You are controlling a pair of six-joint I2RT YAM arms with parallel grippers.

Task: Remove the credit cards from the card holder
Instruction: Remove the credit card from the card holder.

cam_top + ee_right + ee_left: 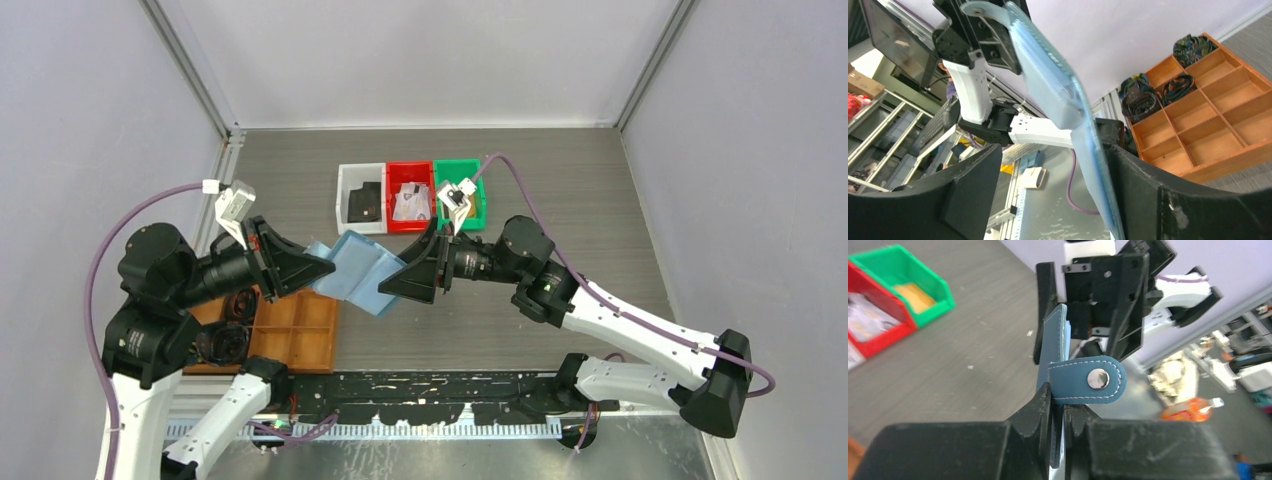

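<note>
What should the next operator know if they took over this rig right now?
Left gripper: shut on the card holder at its tab end, holding it up between the arms.
Right gripper: open, fingers either side of the holder's opposite edge, not clamped.
Bins: black card holder in the white bin, whitish card in the red bin, tan card in the green bin.
Done: some cards out.
Left: the views don't show whether any card is inside the pockets; check, then pull any out.
</note>
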